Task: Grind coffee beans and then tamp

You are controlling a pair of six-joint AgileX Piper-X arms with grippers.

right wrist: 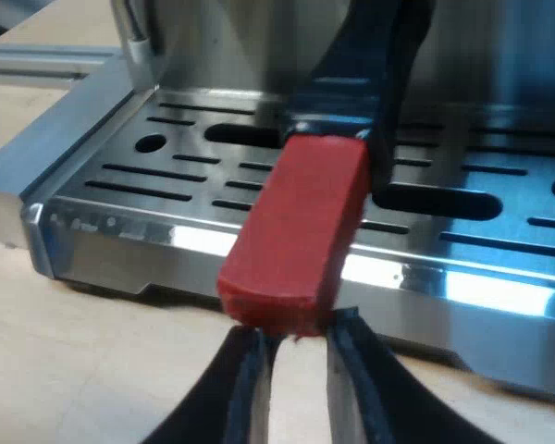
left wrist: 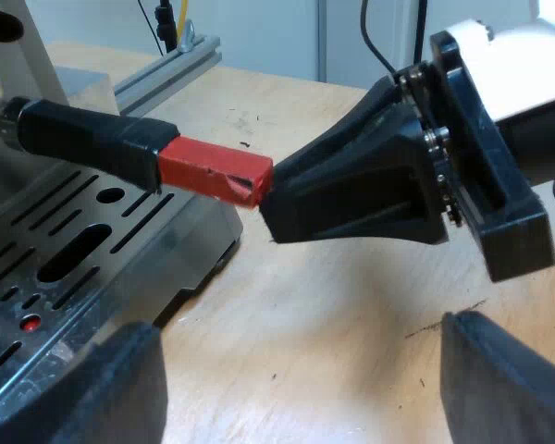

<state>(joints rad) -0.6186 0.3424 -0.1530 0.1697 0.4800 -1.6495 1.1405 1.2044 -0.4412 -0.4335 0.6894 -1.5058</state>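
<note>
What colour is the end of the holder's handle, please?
Red; the handle end shows best in the right wrist view.

Close wrist views, shared red handle end (left wrist: 213, 173)

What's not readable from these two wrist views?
Holder's metal end, where the handle meets the espresso machine: cut off by the edge in left wrist view; cut off by the top edge in right wrist view.
Whether the right gripper has hold of the red end: right wrist view, the red end covers the contact.
Machine above its drip tray: cut off by the edge, both views.
</note>
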